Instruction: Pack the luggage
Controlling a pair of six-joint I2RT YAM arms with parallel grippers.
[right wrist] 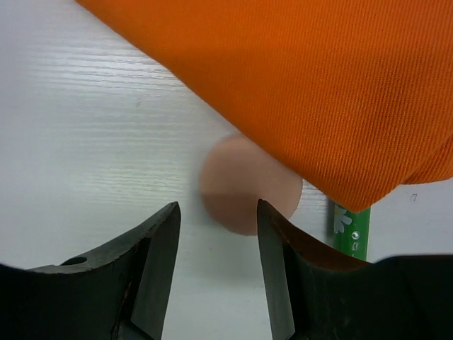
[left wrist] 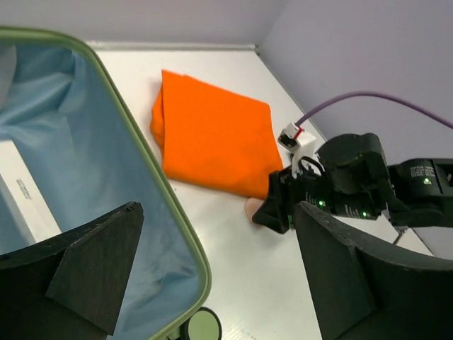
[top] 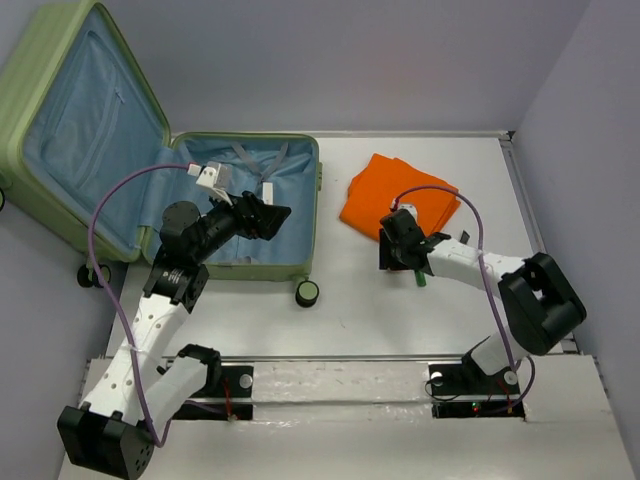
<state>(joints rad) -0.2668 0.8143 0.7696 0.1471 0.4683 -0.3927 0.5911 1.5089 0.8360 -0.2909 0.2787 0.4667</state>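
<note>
Right end effector (right wrist: 217,237): apart, empty.
Left end effector (left wrist: 216,241): apart.
Luggage (top: 265,270), upper left: we judge it stiff, perhaps heavy; grip rim.

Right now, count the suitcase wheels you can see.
3: right wheel at the luggage's near right corner, left wheel at its near hinge corner, another partly visible at the lid's outer corner. More may be hidden.

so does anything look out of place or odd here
Mildly: a pale pink round thing and a green printed stick poke out from under the corner of the folded orange cloth, half hidden. The right gripper hovers over them, jaws open. The luggage lies open and looks intact.
</note>
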